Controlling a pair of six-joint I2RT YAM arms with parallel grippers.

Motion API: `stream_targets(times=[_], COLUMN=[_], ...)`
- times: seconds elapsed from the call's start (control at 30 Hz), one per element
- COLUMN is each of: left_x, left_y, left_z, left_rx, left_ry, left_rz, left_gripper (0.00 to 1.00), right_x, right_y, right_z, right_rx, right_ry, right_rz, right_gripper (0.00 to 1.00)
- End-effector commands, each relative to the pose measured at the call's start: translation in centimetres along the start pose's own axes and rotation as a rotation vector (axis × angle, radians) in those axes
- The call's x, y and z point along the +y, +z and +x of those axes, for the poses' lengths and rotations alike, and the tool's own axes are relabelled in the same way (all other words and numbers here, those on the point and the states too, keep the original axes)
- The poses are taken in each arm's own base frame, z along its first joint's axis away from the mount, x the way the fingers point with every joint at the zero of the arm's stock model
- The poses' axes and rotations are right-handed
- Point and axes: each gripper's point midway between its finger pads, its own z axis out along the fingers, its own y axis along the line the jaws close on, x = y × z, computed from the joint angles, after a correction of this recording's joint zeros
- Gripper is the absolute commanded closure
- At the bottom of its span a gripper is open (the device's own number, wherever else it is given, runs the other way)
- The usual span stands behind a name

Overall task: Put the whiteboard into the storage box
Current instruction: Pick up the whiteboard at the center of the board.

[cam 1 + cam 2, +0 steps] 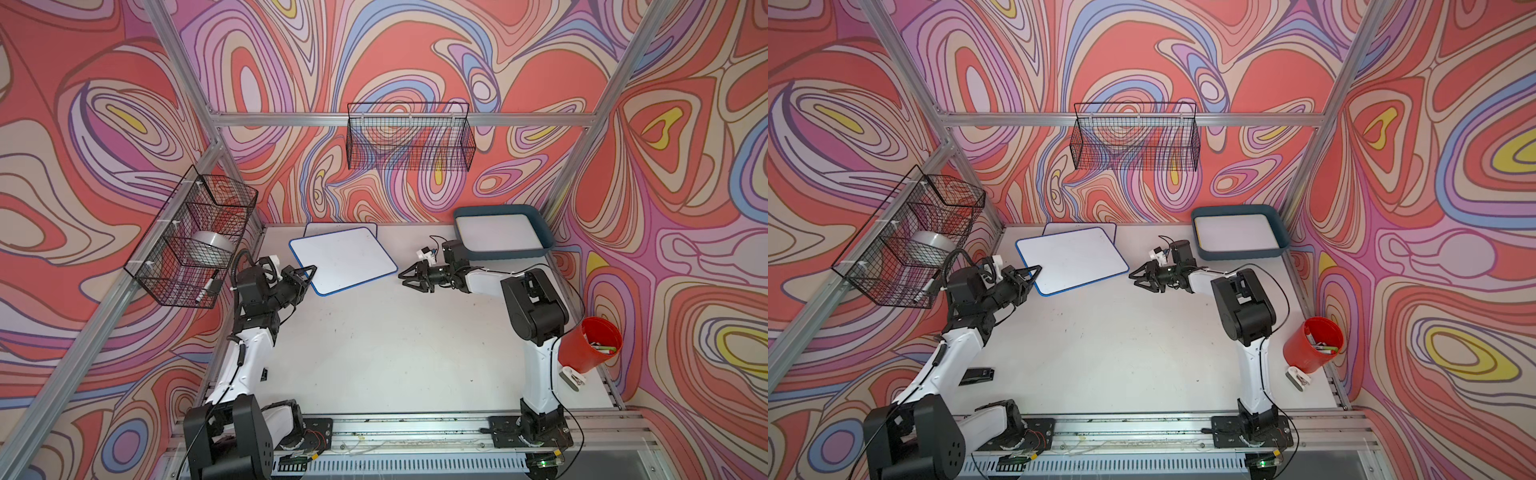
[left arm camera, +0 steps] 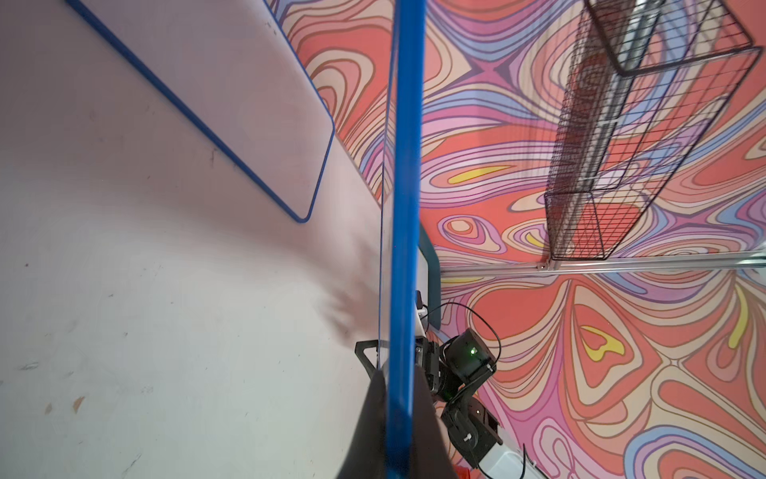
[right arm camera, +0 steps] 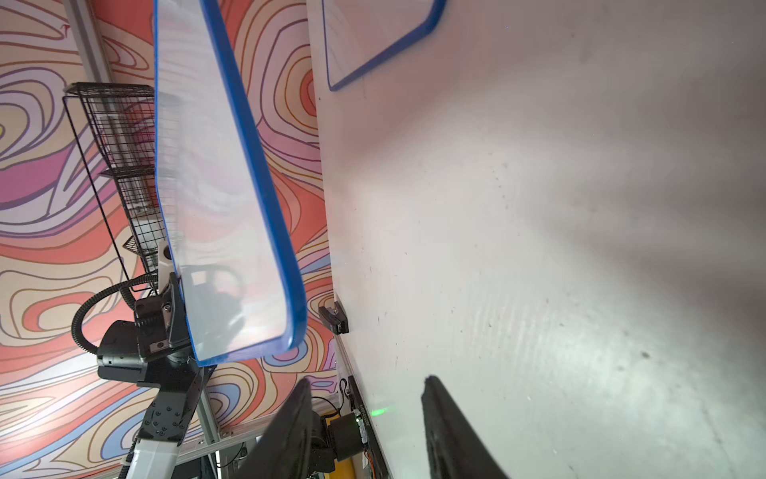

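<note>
Spreading under both my arms is the white counter (image 1: 395,353). Above its far left part the blue-edged whiteboard (image 1: 345,257) hangs tilted, clear of the surface. The storage box (image 1: 511,252) sits at the far right corner with another board (image 1: 498,232) inside. My left gripper (image 1: 311,272) pinches the whiteboard's near-left corner. My right gripper (image 1: 402,279) is partly spread and empty, just beside the whiteboard's right corner.

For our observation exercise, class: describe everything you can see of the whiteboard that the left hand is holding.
The whiteboard is a thin rectangular panel with rounded corners, a glossy white face and a blue rim. It hangs clear of the table, gripped near one corner by the left hand, shut on its edge. Nothing else touches it; the open right hand stands apart. It partly hides a second whiteboard lying flat behind.
</note>
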Motion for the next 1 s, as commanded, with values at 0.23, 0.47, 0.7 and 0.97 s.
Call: stream_targets(times=[0.23, 0.47, 0.7, 0.97], left_x=[-3.5, -5.3, -7.3, -8.9], left_y=[0.1, 2.1, 4.0, 6.2], left_z=[-1.3, -0.8, -0.5, 0.7], left_rx=[-0.093, -0.087, -0.104, -0.087], left_ry=[0.024, 0.040, 0.032, 0.013], left_rz=[0.153, 0.200, 0.267, 0.346], left_gripper=[1.00, 1.00, 1.00, 1.00], right_x=[5.1, 6.5, 8.0, 6.9], right_y=[-2.1, -0.1, 1.0, 1.3], right_z=[-2.2, -1.1, -0.1, 0.0], right_rx=[-0.214, -0.214, -0.266, -0.301], right_ry=[0.010, 0.022, 0.052, 0.074], right_rz=[-0.160, -0.226, -0.323, -0.325], right_gripper=[0.54, 0.54, 0.55, 0.55])
